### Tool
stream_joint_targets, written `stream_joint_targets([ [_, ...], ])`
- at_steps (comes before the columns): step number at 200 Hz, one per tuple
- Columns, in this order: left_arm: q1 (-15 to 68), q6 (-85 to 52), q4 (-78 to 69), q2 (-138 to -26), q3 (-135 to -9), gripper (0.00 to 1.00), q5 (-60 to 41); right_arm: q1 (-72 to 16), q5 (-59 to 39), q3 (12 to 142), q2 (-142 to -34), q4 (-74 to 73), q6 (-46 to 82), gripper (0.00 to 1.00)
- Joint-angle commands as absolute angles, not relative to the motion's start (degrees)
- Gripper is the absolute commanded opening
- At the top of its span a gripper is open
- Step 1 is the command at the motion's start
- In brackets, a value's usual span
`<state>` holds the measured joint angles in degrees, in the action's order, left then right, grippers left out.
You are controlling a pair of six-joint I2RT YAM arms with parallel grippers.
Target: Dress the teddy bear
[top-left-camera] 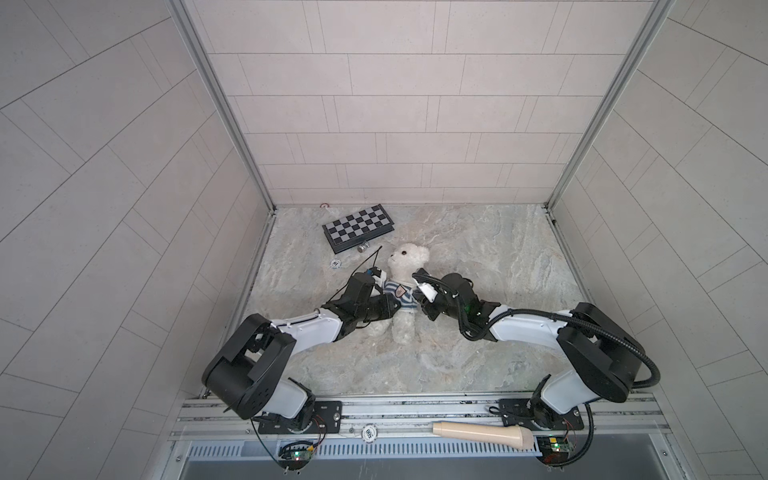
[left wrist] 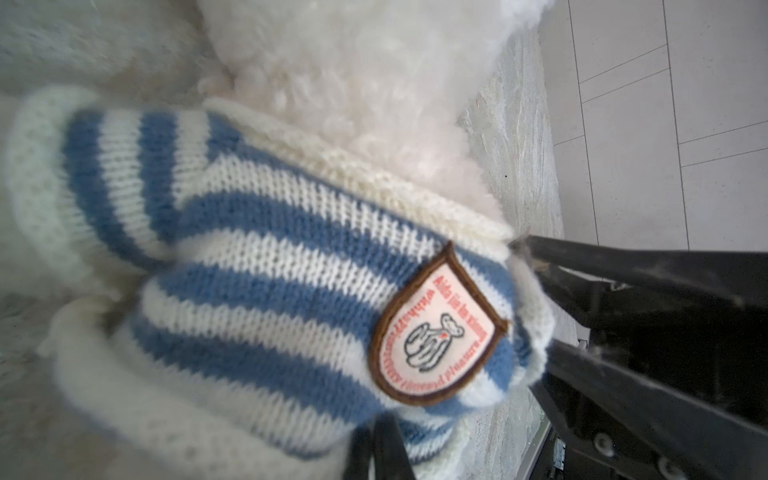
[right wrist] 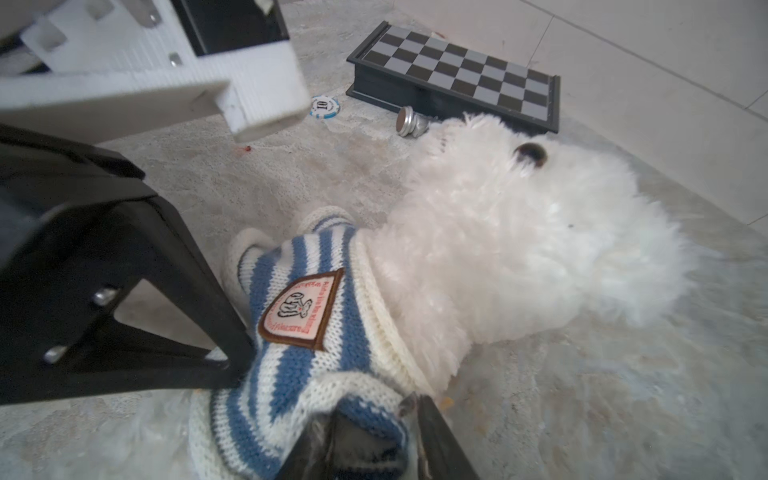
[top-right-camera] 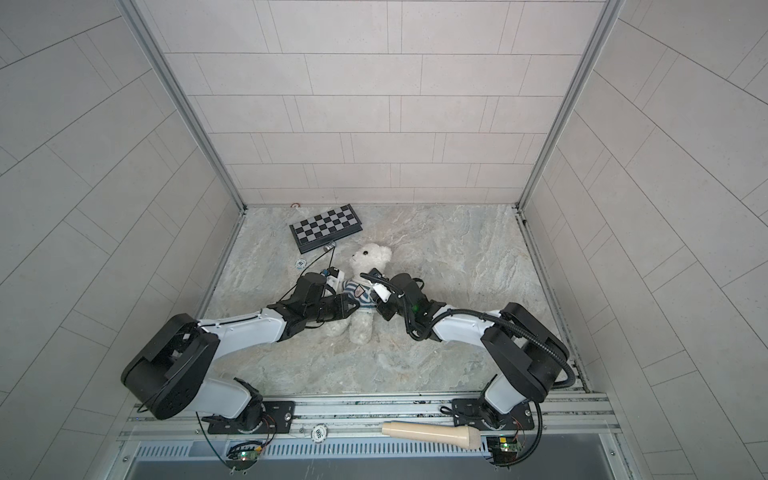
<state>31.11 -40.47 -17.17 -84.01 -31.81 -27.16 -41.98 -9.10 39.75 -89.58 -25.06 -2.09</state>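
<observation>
The teddy bear (top-left-camera: 405,259) (top-right-camera: 370,259) lies on its back on the marble table, head toward the back wall. A blue-and-white striped shirt (top-left-camera: 399,291) (left wrist: 270,270) (right wrist: 299,361) with a badge (right wrist: 301,309) covers its chest. My left gripper (top-left-camera: 392,306) (left wrist: 376,444) is shut, pinching the shirt's lower edge beside the badge. On the bear's other side, my right gripper (top-left-camera: 419,302) (right wrist: 374,432) has its jaws apart with the striped sleeve between them. The bear's arms are hidden by sleeves and grippers.
A folded chessboard (top-left-camera: 359,228) (right wrist: 457,70) lies behind the bear's head, with a silver chess piece (right wrist: 409,122) and a poker chip (top-left-camera: 335,264) near it. A beige wooden handle (top-left-camera: 482,432) rests on the front rail. Tiled walls stand on three sides.
</observation>
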Motion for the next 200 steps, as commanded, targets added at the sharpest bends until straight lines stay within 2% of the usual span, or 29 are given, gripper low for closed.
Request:
stream_joint_targets([
  [1,30.7,-40.0,-17.0,-85.1,-31.3,0.00,-27.2,-42.1,-14.5,41.5,-90.0,-25.1,1.6,0.35],
  [62,30.4,-39.7,-16.3,-83.5,-29.0,0.00,-26.1,-42.0,-18.4,44.3,-92.4,-21.9,8.3,0.48],
  [86,30.3,-40.0,-17.6,-84.4,-28.5,0.00,-26.5,-42.1,-17.2,45.3,-93.2,-19.5,8.0,0.47],
  [114,29.5,-40.5,-19.0,-85.1,-27.6,0.00,-26.7,-42.1,-14.7,44.0,-90.9,-18.5,7.8,0.38],
  [148,29.2,-40.6,-20.3,-85.7,-27.6,0.00,-27.6,-43.8,-11.1,41.2,-84.4,-15.9,10.4,0.46],
  [166,29.2,-41.0,-21.1,-85.8,-27.7,0.00,-27.8,-44.1,-11.1,39.9,-84.2,-16.0,11.7,0.42],
  [186,29.2,-41.0,-21.2,-85.7,-27.7,0.00,-27.9,-44.1,-10.5,39.7,-85.4,-16.4,12.5,0.26],
  [200,29.2,-41.0,-21.1,-85.9,-27.9,0.00,-28.2,-44.0,-9.8,39.5,-85.3,-16.9,13.2,0.23],
])
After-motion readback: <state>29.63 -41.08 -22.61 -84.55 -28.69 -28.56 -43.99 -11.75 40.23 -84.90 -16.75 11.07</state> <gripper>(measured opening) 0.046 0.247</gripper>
